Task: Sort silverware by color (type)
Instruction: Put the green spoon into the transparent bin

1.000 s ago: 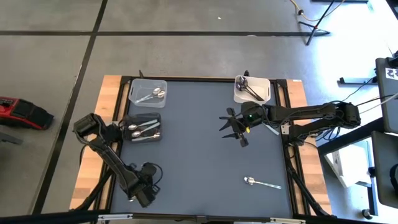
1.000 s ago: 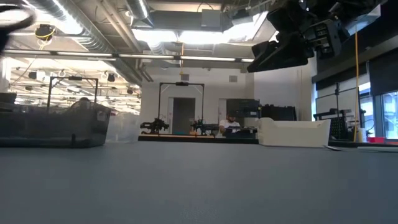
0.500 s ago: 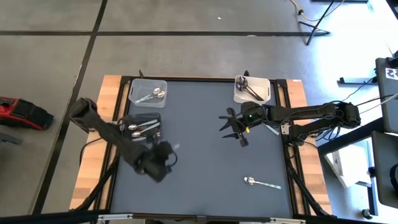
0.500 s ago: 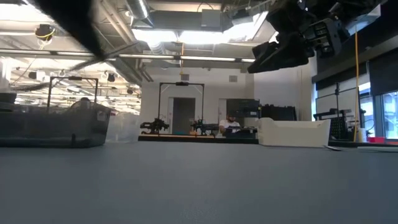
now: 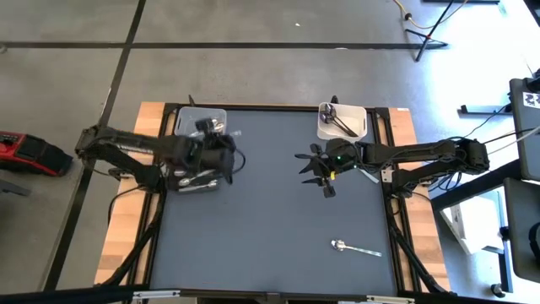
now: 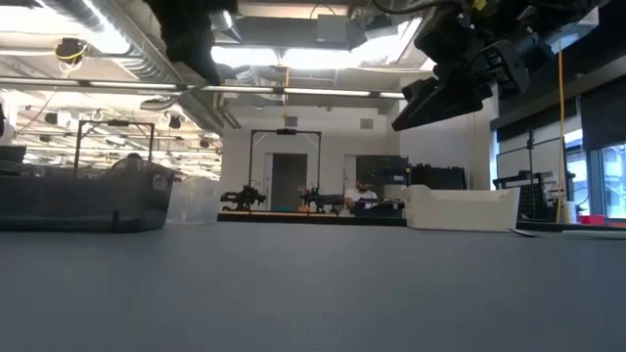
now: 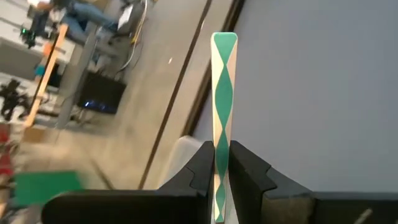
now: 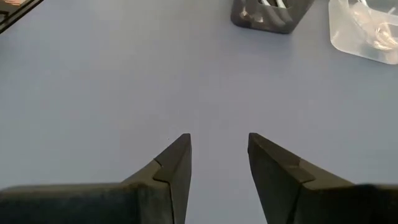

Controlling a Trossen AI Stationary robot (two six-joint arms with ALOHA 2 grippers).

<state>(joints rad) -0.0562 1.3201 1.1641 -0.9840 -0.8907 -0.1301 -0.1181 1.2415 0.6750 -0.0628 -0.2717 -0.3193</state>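
Observation:
My left gripper [image 5: 229, 152] is above the table beside the dark bin [image 5: 192, 173]. It is shut on a thin flat utensil [image 7: 222, 93] whose handle has a green-and-cream diamond pattern. My right gripper [image 5: 310, 171] hangs open and empty over the middle of the table's far half; its wrist view [image 8: 217, 155] shows bare tabletop between its fingers. One silver spoon [image 5: 354, 247] lies flat on the table near the right front. Silver spoons lie in the dark bin and in the clear bin [image 5: 201, 122]. Dark utensils lie in the white bin [image 5: 342, 121]. My left gripper pinches the patterned handle [image 7: 219, 163] between its two fingers. The handle lies along the fingers and sticks out well past the fingertips. It is lifted clear of the table. The end behind the fingers is hidden by the gripper.
Three bins stand along the far part of the table: clear at far left, dark just in front of it, white at far right [image 6: 460, 207]. The grey tabletop [image 5: 270, 228] between the arms is open. Wooden side rails [image 5: 126, 228] flank the mat.
My left arm has swung from the table's near left corner toward the far edge and somewhat rightward. Its gripper is now beside the dark bin. My right gripper has stayed where it was.

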